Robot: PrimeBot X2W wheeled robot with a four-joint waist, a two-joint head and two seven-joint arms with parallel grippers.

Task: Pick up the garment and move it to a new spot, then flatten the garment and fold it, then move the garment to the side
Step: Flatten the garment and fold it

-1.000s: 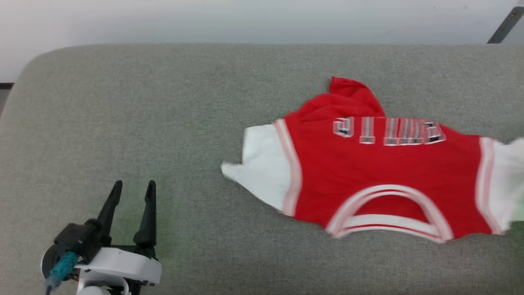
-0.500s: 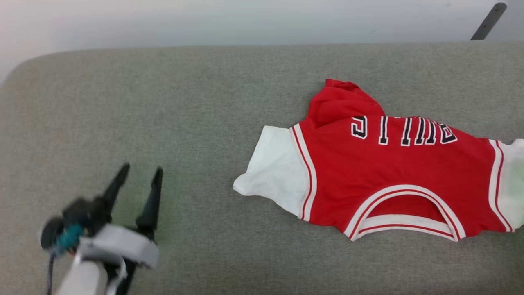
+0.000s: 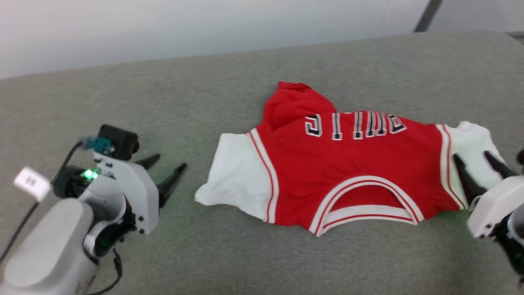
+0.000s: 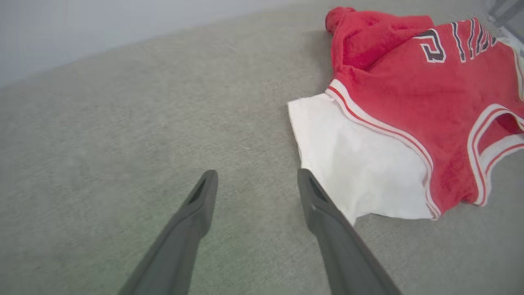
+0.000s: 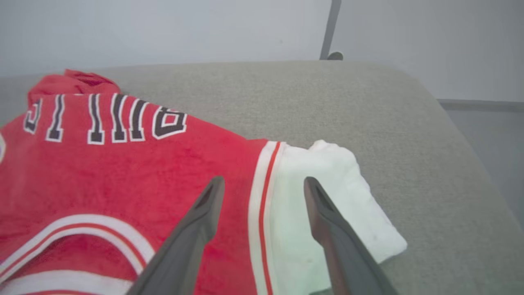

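The garment (image 3: pixel 352 168), a red jersey with white short sleeves, striped trim and black lettering, lies spread on the grey cushion (image 3: pixel 229 90), neck opening toward me and its far hem bunched up. My left gripper (image 3: pixel 170 163) is open above the bare cushion, just left of the left white sleeve (image 3: pixel 233 180). In the left wrist view the left gripper (image 4: pixel 256 180) has that sleeve (image 4: pixel 352 164) beside its right finger. My right gripper (image 3: pixel 470 159) is open above the right sleeve (image 3: pixel 470 141). In the right wrist view the right gripper (image 5: pixel 264 186) straddles the striped armhole trim (image 5: pixel 262 196).
The cushion's right edge (image 5: pixel 450 123) curves down close to the right sleeve, with floor beyond. A pale wall (image 3: pixel 204 24) runs along the back, and a dark slanted bar (image 3: pixel 425 14) stands at the far right. Bare cushion stretches left of the garment.
The head camera has swung right, shifting the whole picture left. My left gripper has moved closer to the left sleeve, fingers now pointing right. My right gripper has come into view over the right sleeve.
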